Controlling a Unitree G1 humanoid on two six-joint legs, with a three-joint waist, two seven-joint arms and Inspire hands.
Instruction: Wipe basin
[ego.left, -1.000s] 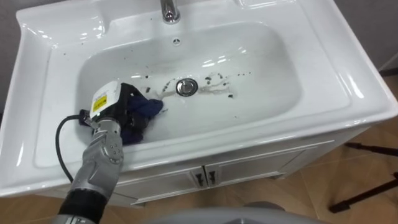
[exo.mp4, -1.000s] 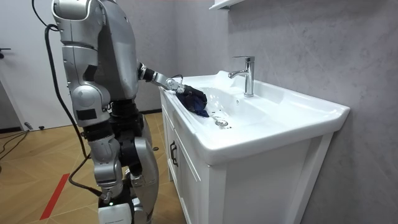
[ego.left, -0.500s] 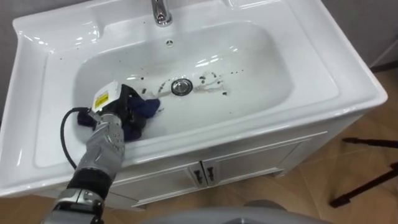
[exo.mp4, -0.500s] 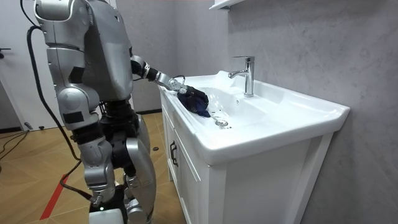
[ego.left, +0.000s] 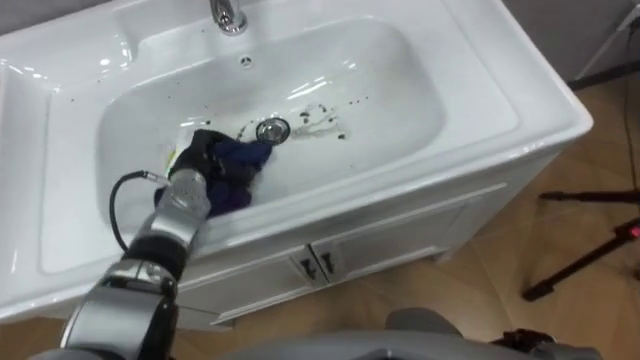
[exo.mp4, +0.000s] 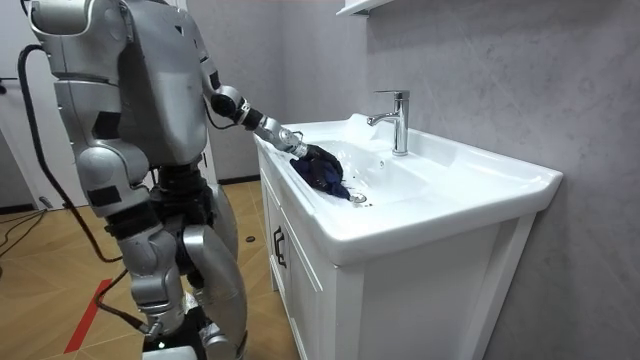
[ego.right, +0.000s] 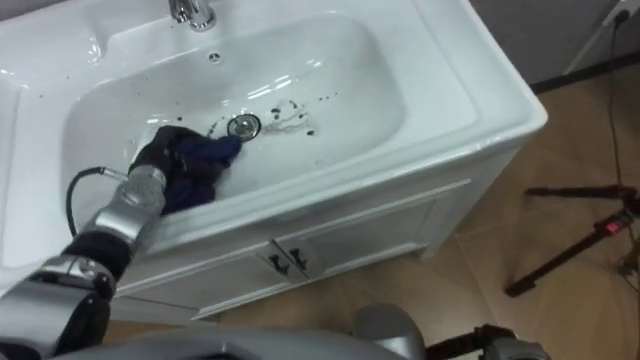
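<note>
White glazed basin (ego.left: 420, 110): a rounded-rectangular bowl sunk in a flat, glossy ceramic worktop, with bright highlights running along its smooth walls. A chrome faucet (ego.left: 227, 14) stood at the far edge and a round metal drain (ego.left: 270, 129) sat in the bowl floor. Dark specks and smears (ego.left: 325, 120) were scattered just right of the drain. The cloth (ego.left: 245, 158), dark blue, soft and bunched into irregular folds, lay on the bowl floor at the near-left, with one edge touching the drain. The left hand (ego.left: 203, 165), dark-fingered on a silver metallic wrist, pressed down on the left part of the cloth with its fingers curled into the folds, gripping the fabric. In the room view the robot stood at the front of the vanity, its left arm stretched over the near rim into the bowl. Below the rim were flat white cabinet doors (ego.left: 380, 262) with small dark handles. The wooden floor (ego.left: 600, 140) showed a herringbone grain, and thin black tripod legs (ego.left: 580, 265) rested on it at the right.
</note>
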